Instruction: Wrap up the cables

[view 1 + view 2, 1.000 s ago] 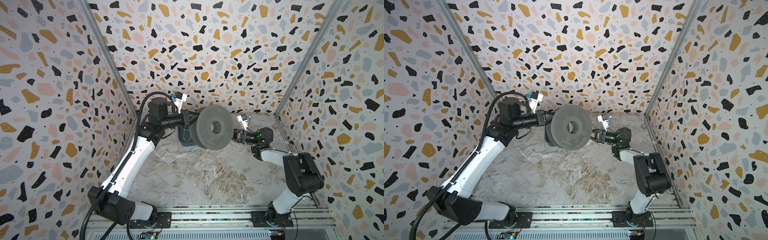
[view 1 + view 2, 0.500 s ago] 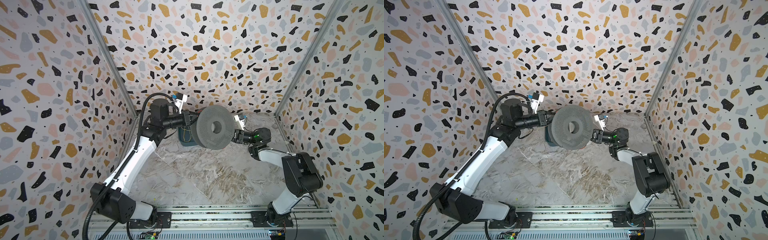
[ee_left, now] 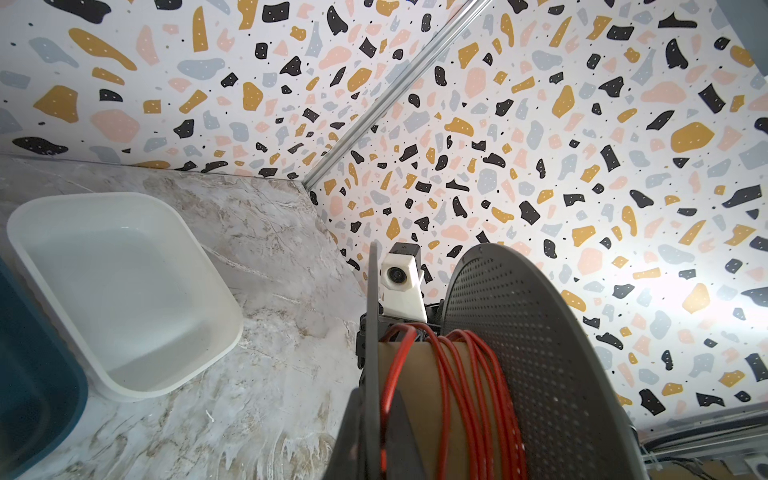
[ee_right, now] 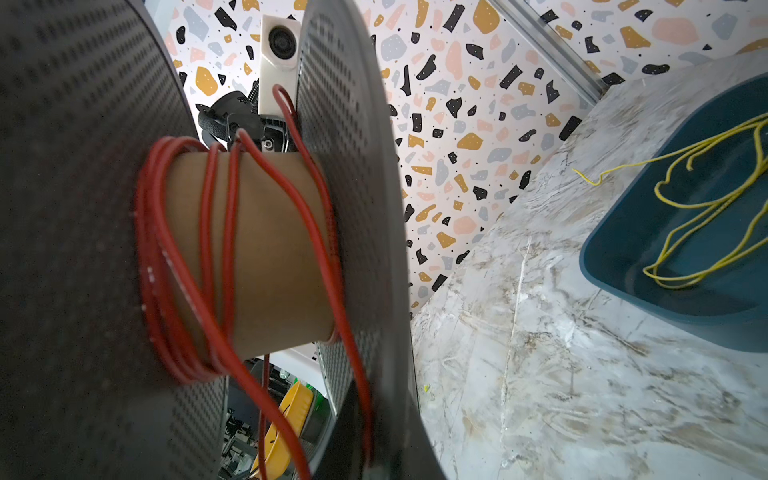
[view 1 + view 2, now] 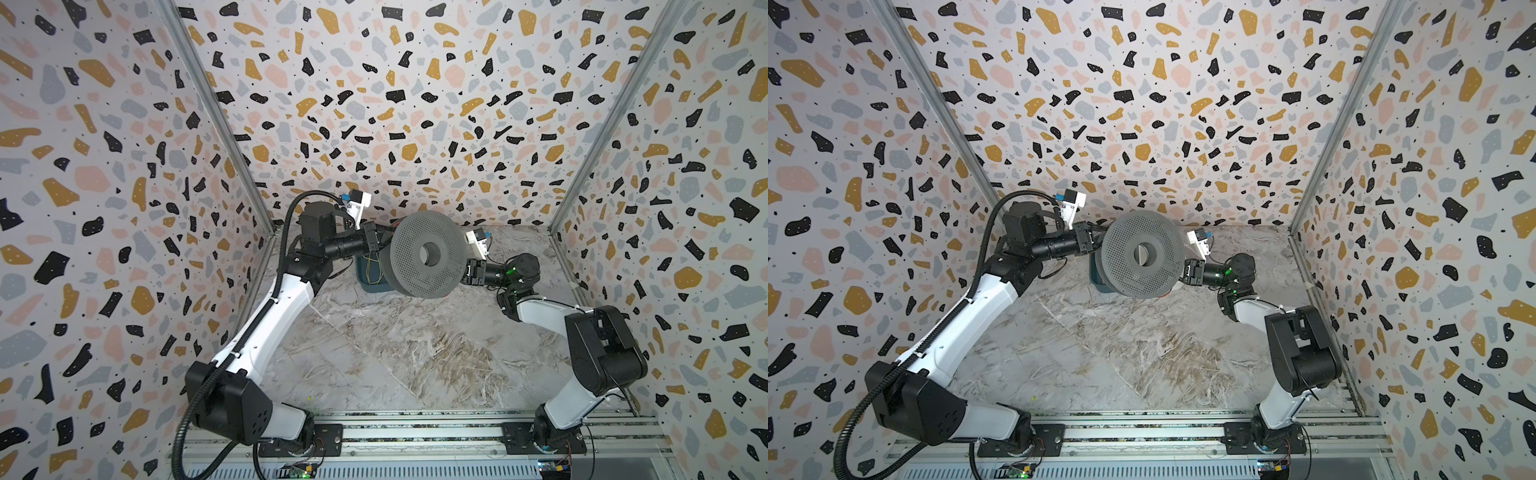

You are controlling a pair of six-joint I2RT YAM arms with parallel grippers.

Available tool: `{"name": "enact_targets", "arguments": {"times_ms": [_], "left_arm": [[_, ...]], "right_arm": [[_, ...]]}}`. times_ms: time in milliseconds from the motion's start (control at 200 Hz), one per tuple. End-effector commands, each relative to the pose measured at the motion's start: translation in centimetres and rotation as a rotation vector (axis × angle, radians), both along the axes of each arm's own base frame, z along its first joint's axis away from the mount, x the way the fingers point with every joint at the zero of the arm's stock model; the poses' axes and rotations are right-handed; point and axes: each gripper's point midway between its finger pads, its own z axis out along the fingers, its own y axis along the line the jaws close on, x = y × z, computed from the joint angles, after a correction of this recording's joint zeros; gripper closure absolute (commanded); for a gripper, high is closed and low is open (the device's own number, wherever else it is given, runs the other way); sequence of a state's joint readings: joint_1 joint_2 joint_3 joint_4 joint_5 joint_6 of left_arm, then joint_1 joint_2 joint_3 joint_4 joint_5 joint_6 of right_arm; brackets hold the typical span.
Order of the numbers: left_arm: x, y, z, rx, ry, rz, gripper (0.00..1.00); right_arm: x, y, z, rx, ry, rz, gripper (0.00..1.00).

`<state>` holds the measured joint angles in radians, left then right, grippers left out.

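Above the table's (image 5: 395, 357) back edge: spool (image 5: 428, 253), axis tilted toward the front, crosswise to both grippers.
Left gripper (image 5: 377, 241): closed on one flange.
Right gripper (image 5: 468, 272): opposite rim; we cannot tell its grip.
Red cable (image 4: 224, 232): loosely round core, nearer right gripper.

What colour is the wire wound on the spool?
The wire is red, clearest in the right wrist view.

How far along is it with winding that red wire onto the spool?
Done: several loose turns of thin red wire circle the brown cardboard core of the grey perforated spool. In hand: the left gripper clamps a spool flange; the right gripper sits at the opposite rim. Left: one strand trails off the core out of view, so some winding probably remains.
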<state>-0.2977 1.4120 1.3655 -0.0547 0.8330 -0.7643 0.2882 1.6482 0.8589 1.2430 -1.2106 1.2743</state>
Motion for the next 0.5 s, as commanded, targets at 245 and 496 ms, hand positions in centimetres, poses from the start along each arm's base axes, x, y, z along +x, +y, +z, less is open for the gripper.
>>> {"name": "enact_targets", "arguments": {"times_ms": [245, 496], "left_arm": [[-1.1, 0.1, 6.4, -0.158, -0.081, -0.052, 1.0], [-1.1, 0.2, 7.2, -0.198, -0.081, -0.065, 1.0]], "right_arm": [[0.1, -2.1, -0.5, -0.077, -0.009, -0.12, 0.41], [-0.4, -4.5, -2.6, -0.122, 0.053, -0.171, 0.39]]}}
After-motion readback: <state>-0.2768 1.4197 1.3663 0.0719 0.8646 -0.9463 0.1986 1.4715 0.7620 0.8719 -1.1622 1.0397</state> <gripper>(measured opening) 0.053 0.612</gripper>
